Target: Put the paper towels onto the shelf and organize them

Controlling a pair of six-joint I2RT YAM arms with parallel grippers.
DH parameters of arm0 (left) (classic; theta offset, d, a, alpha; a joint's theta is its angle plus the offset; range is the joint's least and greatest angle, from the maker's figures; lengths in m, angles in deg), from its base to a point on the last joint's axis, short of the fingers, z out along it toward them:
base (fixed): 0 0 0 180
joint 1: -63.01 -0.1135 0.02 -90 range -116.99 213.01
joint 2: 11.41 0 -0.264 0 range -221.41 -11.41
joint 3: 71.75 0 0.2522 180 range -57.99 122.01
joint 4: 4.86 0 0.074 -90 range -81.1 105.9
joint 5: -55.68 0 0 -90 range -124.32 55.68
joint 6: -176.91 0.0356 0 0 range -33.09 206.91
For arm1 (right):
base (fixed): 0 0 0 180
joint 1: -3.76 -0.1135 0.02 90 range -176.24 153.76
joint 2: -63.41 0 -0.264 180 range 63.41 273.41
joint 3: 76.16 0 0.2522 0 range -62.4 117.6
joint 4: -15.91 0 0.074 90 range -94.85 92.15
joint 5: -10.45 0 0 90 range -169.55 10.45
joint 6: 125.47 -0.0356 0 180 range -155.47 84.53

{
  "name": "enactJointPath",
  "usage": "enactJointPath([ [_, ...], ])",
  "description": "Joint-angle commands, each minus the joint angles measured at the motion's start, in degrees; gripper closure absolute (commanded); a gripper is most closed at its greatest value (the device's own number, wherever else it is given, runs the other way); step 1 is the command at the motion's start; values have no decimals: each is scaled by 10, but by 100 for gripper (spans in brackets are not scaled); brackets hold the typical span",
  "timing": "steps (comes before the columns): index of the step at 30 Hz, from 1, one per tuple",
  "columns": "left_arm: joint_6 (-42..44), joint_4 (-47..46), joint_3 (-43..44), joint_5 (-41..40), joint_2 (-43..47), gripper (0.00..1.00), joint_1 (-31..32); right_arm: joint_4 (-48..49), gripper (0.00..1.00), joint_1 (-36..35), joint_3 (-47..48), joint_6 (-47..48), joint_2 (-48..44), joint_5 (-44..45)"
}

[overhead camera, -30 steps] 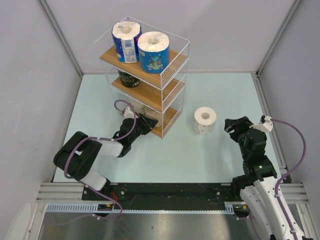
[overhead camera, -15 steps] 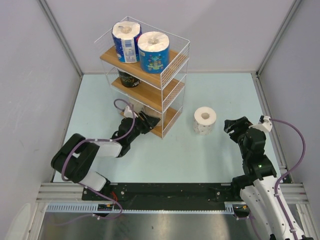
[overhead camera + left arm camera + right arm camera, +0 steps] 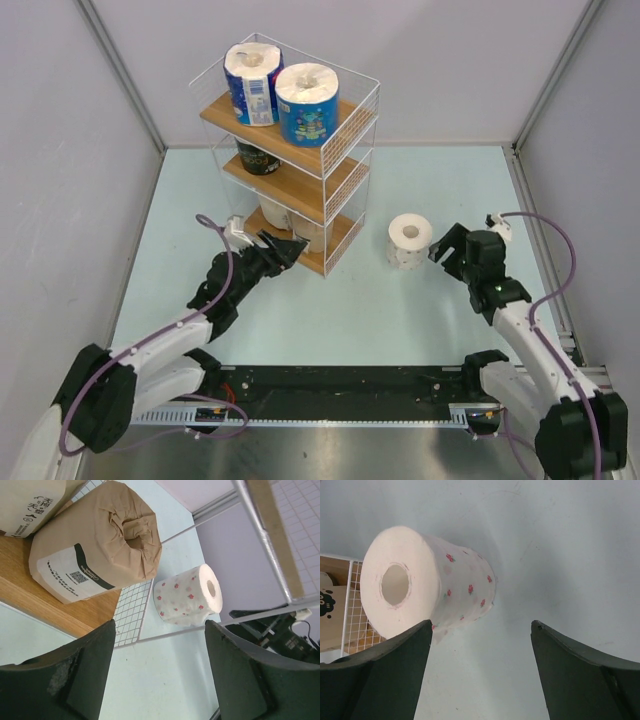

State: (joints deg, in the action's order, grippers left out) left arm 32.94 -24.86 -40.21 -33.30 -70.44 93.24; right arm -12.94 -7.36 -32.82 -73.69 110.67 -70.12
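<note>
Leftmost, the left gripper (image 3: 288,247) sits at the mouth of the shelf's (image 3: 335,150) bottom tier, its jaws spread and holding nothing. Its wrist view shows the tan-brown roll (image 3: 100,550) standing on that board beside the cream roll (image 3: 27,500). Above, the dark-wrapped roll (image 3: 258,157) sits on the middle tier and the two blue-wrapped rolls (image 3: 252,82) stand on top.

Just right of the shelf, the white dotted roll (image 3: 410,240) stands on end on the pale table (image 3: 300,320), not yet shelved. The right gripper (image 3: 442,250) hovers near it, jaws wide and empty. From its wrist camera the roll lies ahead and left of centre, not squarely between the fingers (image 3: 375,680).

Risks, as I judge them:
- The left fingers are close to the wire frame, so a careless withdrawal could snag it or drag the tan-brown roll off the board.
- An off-centre close on the right could shove the unwrapped roll over and send it rolling, or dent it.
</note>
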Motion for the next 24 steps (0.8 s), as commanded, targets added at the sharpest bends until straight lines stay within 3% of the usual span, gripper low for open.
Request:
enactJointPath([
  [1,37,79,1,-24,68,22,-3,44,15,2,64,26,76,-27],
  [11,46,150,-24,-40,157,22,-2,121,14,-7,89,23,124,-48],
  [24,45,171,-29,-44,180,21,-3,103,16,-26,151,36,266,-45],
])
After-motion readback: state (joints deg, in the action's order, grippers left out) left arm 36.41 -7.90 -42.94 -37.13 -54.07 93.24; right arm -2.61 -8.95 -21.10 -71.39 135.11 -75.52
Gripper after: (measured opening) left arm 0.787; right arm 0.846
